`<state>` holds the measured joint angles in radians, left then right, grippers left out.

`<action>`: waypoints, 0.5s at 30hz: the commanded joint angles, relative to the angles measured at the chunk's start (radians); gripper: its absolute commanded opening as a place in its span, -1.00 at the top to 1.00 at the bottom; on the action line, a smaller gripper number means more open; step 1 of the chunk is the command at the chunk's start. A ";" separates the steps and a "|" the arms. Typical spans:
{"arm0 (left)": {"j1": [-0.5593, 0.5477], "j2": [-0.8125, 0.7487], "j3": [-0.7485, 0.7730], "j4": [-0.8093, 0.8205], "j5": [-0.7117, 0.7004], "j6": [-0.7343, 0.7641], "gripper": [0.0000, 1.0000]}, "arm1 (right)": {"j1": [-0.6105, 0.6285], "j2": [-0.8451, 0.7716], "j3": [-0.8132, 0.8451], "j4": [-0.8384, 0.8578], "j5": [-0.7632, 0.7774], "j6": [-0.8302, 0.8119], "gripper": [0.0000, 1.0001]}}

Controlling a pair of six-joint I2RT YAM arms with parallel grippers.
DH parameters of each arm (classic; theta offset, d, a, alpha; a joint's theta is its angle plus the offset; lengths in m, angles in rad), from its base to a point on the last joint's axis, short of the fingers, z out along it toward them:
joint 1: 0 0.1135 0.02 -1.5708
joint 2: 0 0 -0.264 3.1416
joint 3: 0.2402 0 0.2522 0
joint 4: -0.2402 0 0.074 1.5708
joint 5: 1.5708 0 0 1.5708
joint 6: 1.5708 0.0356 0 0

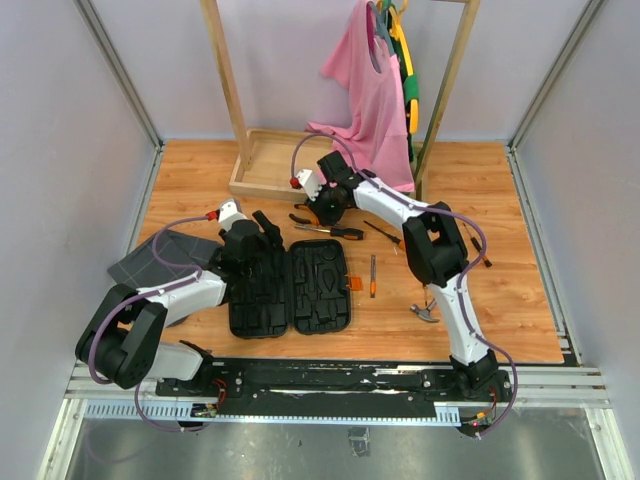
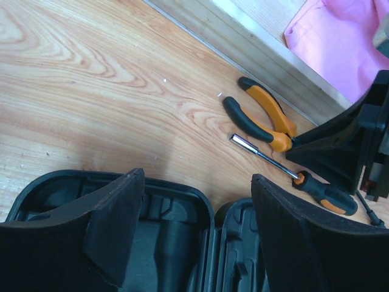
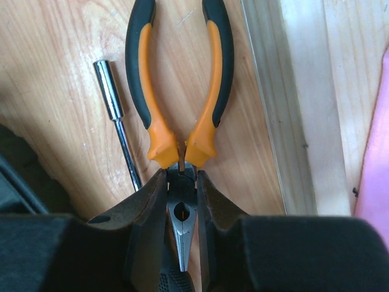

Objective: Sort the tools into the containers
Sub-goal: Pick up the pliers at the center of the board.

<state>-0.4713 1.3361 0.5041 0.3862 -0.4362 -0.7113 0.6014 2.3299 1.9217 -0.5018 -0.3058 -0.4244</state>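
Observation:
My right gripper [image 3: 182, 204] is shut on the steel head of the orange-and-black pliers [image 3: 209, 103], whose handles point away over the wood beside a tray edge. From above, this gripper [image 1: 322, 200] and the pliers [image 1: 303, 214] are at the table's far middle. A socket-tipped screwdriver [image 1: 330, 231] lies just beside them. The black tool case [image 1: 250, 310] lies open flat, with moulded slots showing. My left gripper [image 2: 197, 176] hangs open over the case's far rim [image 2: 182, 188], holding nothing. Another screwdriver [image 1: 372, 275], a thin one [image 1: 383, 233] and the hammer [image 1: 425, 313] lie to the right.
A shallow wooden tray [image 1: 270, 165] sits at the back beside the pliers. A wooden rack with a pink shirt [image 1: 370, 100] stands behind it. Dark grid-patterned fabric [image 1: 160, 255] lies left of the case. A small black bar [image 1: 480, 250] lies far right.

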 commanded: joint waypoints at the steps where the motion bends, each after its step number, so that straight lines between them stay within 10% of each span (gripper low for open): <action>1: 0.017 -0.003 0.026 0.002 -0.014 0.013 -0.50 | 0.003 -0.101 -0.042 -0.023 0.013 -0.068 0.99; 15: 0.023 0.000 0.027 0.002 -0.001 0.013 -0.51 | 0.001 -0.214 -0.154 -0.021 0.065 -0.024 0.99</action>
<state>-0.4595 1.3361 0.5049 0.3859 -0.4282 -0.7113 0.6014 2.1860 1.7939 -0.5171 -0.2626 -0.4782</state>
